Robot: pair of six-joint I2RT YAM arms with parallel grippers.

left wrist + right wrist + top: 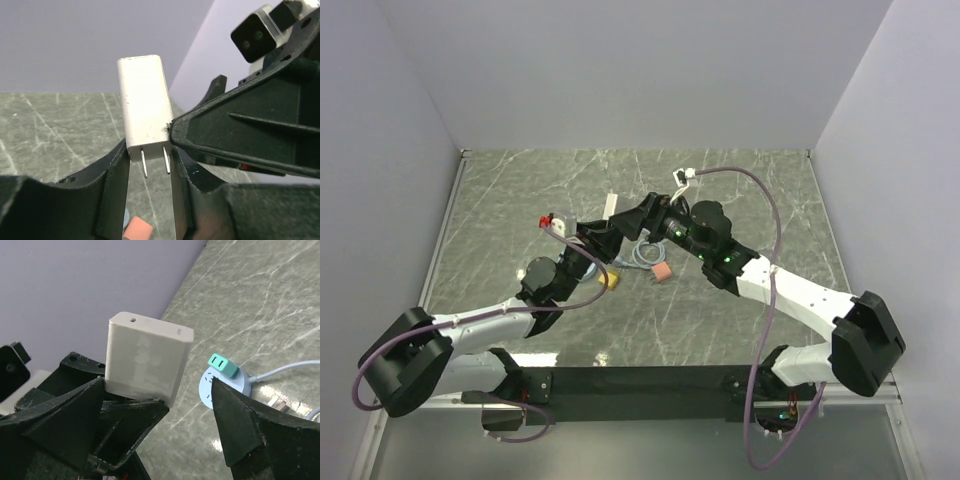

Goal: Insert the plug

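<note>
The white plug block (144,102) has two metal prongs and is held upright above the table. My left gripper (149,150) is shut on its pronged end. It also shows in the right wrist view (147,357) and in the top view (611,206). My right gripper (159,385) is open, with its fingers (80,412) wide on either side of the block. One right finger (240,132) touches the block's side. A round pale blue socket (227,387) with a teal adapter (223,365) on it lies on the table below, right of the block.
The socket's pale cable (645,255) coils on the marble table (520,200) under the two grippers. A pink block (662,271) and a small yellow piece (610,280) lie beside it. The right arm's purple cable (765,200) loops over the right half.
</note>
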